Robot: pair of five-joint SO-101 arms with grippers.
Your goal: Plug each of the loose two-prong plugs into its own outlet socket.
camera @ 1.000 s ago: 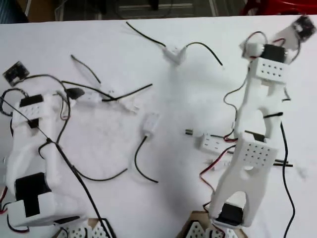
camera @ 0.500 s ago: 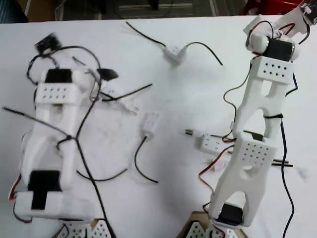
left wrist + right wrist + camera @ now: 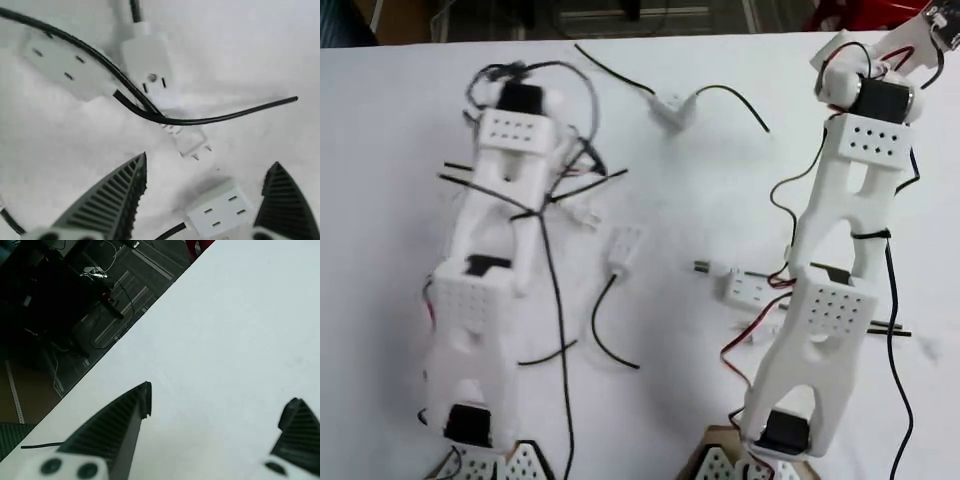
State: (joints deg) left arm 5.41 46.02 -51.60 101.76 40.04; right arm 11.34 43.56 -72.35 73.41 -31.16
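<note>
I'm working over the white table [image 3: 380, 120]. The white left arm [image 3: 485, 300] is stretched out across the middle of the clutter, and the white right arm [image 3: 840, 200] is extended to the far corner on its own side. The right gripper [image 3: 221, 392] hangs spread wide over bare tabletop by the edge, with nothing in it.

The left gripper [image 3: 209, 160] is where the work is. Its ribbed dark fingers [image 3: 117, 200] are spread wide and carry nothing. Low between them, close against one finger, lies a white square socket block with paired slots [image 3: 220, 212]. Well beyond the fingertips lie a long white socket strip [image 3: 57, 62] and a white rounded connector body [image 3: 150, 62], side by side. I can't tell whether that second one is a socket or a plug. Just ahead of the fingertips lies the small white two-prong plug [image 3: 189, 141], flat on the table with its prongs pointing back towards the gripper. A thin black cord [image 3: 235, 116] crosses right at the plug's rear end.

My reading is that this is the opening step, lining up on the first loose plug, and I see no plug seated anywhere. Next I need to ease forward and down and centre the plug's body between the fingers. Then I close on its sides, keeping that cord out of the pinch and the prongs free.
</note>
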